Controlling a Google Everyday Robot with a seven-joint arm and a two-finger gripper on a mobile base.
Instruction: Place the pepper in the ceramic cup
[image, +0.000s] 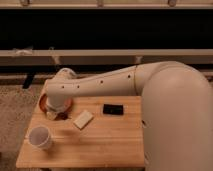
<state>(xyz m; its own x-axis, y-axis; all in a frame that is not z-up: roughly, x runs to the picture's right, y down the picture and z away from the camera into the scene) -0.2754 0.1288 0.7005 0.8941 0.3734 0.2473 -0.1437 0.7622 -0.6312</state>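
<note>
The ceramic cup (40, 136) is pale whitish and stands upright near the front left corner of the wooden table (105, 142). My gripper (53, 113) is held above the red-orange bowl (43, 103) at the table's back left, under the white wrist (61, 92). The pepper is held in my shut gripper; the wrist and gripper cover most of the bowl's inside. The cup is a short way in front of the bowl, apart from the gripper.
A tan rectangular block (83, 119) lies just right of the bowl. A flat black rectangle (113, 108) lies further right. My big white arm (170, 110) spans the right side of the table. A dark shelf unit stands behind.
</note>
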